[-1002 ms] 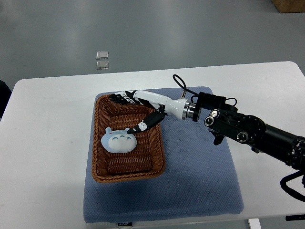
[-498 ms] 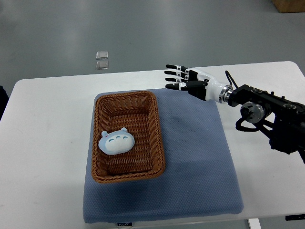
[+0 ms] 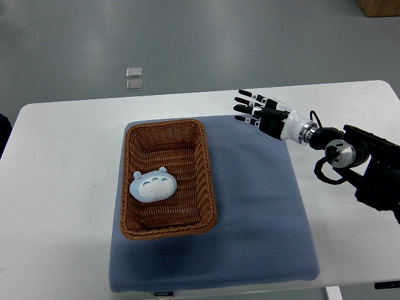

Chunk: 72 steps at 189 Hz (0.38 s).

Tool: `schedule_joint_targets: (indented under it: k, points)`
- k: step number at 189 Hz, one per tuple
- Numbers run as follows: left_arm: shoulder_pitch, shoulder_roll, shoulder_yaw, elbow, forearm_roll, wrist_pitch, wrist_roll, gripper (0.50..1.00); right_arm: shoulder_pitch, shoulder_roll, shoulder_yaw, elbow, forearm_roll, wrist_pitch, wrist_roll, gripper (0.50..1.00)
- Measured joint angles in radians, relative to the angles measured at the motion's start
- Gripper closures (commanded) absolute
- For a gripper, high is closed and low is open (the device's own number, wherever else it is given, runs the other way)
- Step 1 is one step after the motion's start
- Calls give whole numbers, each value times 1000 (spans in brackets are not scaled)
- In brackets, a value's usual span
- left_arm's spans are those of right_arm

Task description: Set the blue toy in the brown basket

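So the toy (image 3: 153, 185) is sitting inside the basket (image 3: 209, 181), lying flat on the woven floor, a bit toward the near-left part of it, with its left edge up against the basket's left wall. Its long axis runs roughly across the basket, left to right, tilted slightly. Nothing is touching it.

The basket sits on the left half of a blue mat (image 3: 262, 212), long side running away from the robot, and the mat is on the white table (image 3: 62, 187).

The right hand (image 3: 262, 116) is well clear of the basket, off past its far-right corner, hovering around the far edge of the mat. Fingers are spread and straight, holding nothing, fingertips pointing back toward the basket's side. From the hand, the toy lies to the left and nearer the robot, with the basket's right wall between them. No left arm is in the shot, so the right one is the only hand in play.

Judging from how things lie, the placing looks done: toy in, hand empty and apart. If anything's left it's just pulling the arm away to the right, and that path is away from the basket, so I don't see much risk of bumping it.

On the floor beyond the table there are two small clear squares (image 3: 134, 78), nothing to do with the job.
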Motion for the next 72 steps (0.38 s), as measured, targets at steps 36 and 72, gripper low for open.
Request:
schedule_joint_targets:
  k: [36,72]
  points:
    - [0,0,0,0,0,0,0,500,1,-1,1,0,0,8,-4,587]
    - [0,0,0,0,0,0,0,500,2,4,2,0,-6,13,0,587]
